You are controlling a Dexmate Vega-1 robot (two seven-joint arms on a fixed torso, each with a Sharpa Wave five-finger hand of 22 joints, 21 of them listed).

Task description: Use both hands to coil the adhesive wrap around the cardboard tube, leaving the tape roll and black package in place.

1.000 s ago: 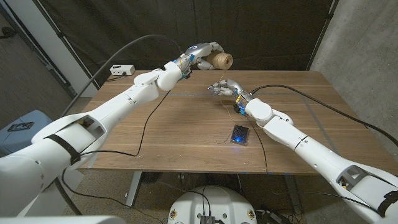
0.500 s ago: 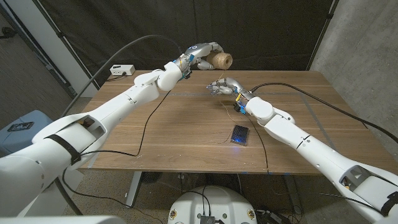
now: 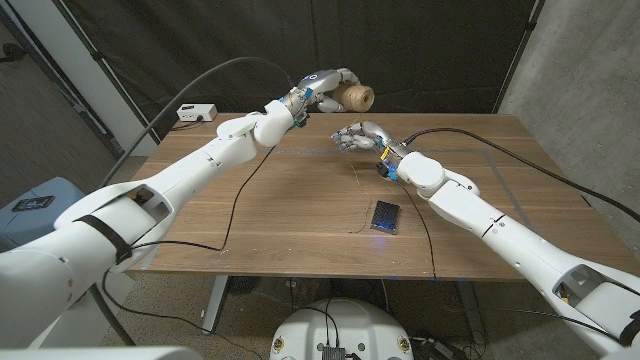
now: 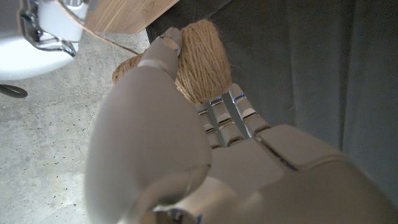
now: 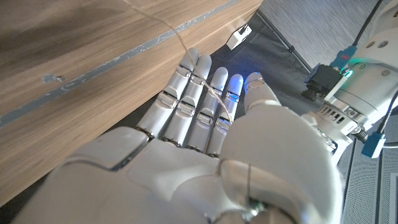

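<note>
Left hand [image 3: 322, 84] has its fingers curled tight around the twine-wrapped tube [image 3: 355, 97], held up past the table's far edge [image 3: 420, 114], long axis roughly level and pointing right. Right hand [image 3: 360, 135] hovers near the far edge, fingers mostly straight and close together, a thin string [image 5: 214, 93] running across them. The black package [image 3: 385, 216] lies nearer the front, lots of bare wood around it.

Both arms reach out over the far part of the surface [image 3: 300, 215]. The left hand [image 3: 322, 85] is raised highest, fingers curled in a grip. The right hand [image 3: 358, 135] hovers lower, fingers mostly straight, close together.
</note>
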